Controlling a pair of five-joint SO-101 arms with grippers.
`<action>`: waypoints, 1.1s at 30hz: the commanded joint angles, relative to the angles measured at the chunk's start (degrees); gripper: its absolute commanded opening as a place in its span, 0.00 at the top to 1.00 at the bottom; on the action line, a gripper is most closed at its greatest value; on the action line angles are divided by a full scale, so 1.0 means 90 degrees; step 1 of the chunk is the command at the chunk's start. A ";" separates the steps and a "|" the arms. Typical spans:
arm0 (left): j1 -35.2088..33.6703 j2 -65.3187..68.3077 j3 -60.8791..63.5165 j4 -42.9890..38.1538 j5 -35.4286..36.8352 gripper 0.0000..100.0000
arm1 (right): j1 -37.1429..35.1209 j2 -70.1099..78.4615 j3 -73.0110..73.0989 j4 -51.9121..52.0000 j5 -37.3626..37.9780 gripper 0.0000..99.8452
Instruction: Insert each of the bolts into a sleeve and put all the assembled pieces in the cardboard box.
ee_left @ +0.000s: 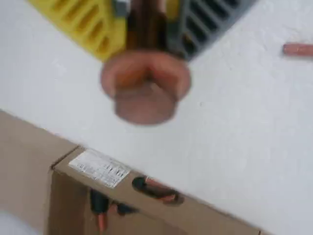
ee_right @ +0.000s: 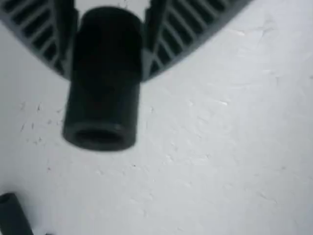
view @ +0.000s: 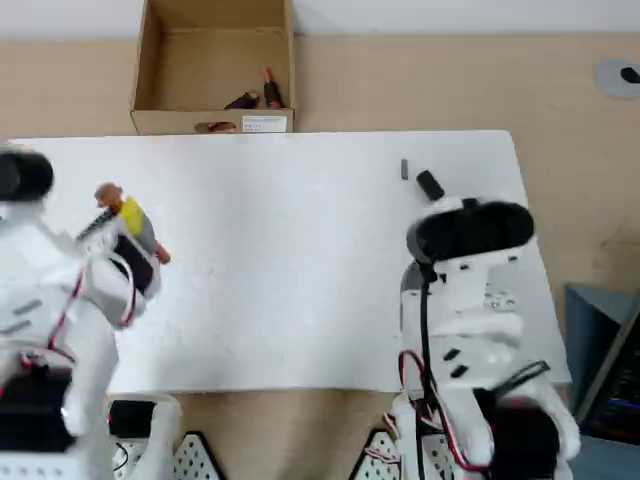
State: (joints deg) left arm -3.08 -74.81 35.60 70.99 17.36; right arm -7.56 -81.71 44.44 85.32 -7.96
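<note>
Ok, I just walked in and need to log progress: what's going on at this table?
Two arms are pairing bolts with sleeves. The left gripper is shut on a copper bolt, and the right gripper is shut on a black sleeve. The two parts are apart, not yet joined. A few assembled pieces already lie in the cardboard box. One more bolt and another sleeve lie loose on the white surface.

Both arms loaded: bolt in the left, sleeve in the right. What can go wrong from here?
1. The bolt sits head-out in the left fingers, shank clamped between them, so little shank may be free to enter the sleeve.
2. The right fingers hold the sleeve by one end only; pushing may tilt it.
</note>
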 commanded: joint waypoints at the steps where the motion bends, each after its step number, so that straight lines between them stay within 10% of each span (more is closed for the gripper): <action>1: 0.0088 -0.1040 0.0938 -0.0596 0.0000 1.00 | -0.0044 -0.0005 0.0435 -0.0508 0.0029 0.99; 33: 0.1993 -0.3287 0.2852 -0.1631 0.1602 1.00 | -0.4459 -0.0005 0.3297 -0.4620 -0.0352 0.99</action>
State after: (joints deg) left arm 13.71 -103.91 61.98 57.98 31.25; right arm -45.10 -81.45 73.98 45.93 -11.21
